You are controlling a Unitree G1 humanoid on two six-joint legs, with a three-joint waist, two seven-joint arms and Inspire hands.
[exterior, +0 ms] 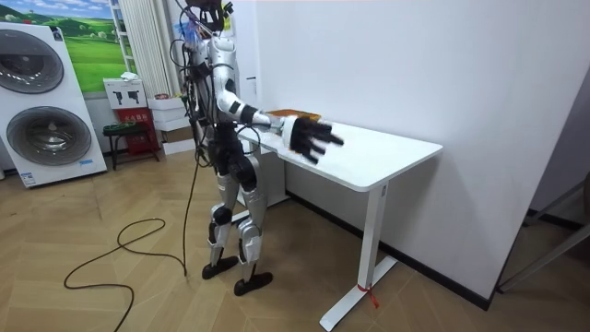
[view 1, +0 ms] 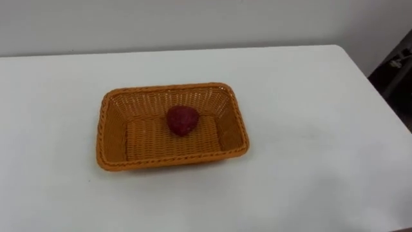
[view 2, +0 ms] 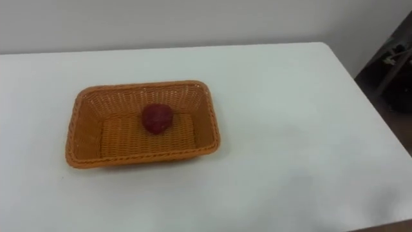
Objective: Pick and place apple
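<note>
A dark red apple (view 1: 182, 120) lies inside an orange wicker basket (view 1: 168, 159), toward its far wall. The basket stands on the white table (view 1: 322, 129), left of the middle. Seen in the right eye view, the apple (view 2: 157, 118) rests in the same spot of the basket (view 2: 135, 159). In the room view I stand at the table's end, with my right hand (exterior: 312, 140) held out above the near edge of the table (exterior: 387, 157), its fingers spread and holding nothing. The basket (exterior: 300, 114) sits just beyond that hand.
The table's right edge (view 1: 380, 84) runs diagonally, with dark floor and furniture (view 1: 398, 67) past it. A white wall backs the table. In the room view, washing machines (exterior: 51, 106) and a small stool (exterior: 124, 138) stand behind me on the wooden floor.
</note>
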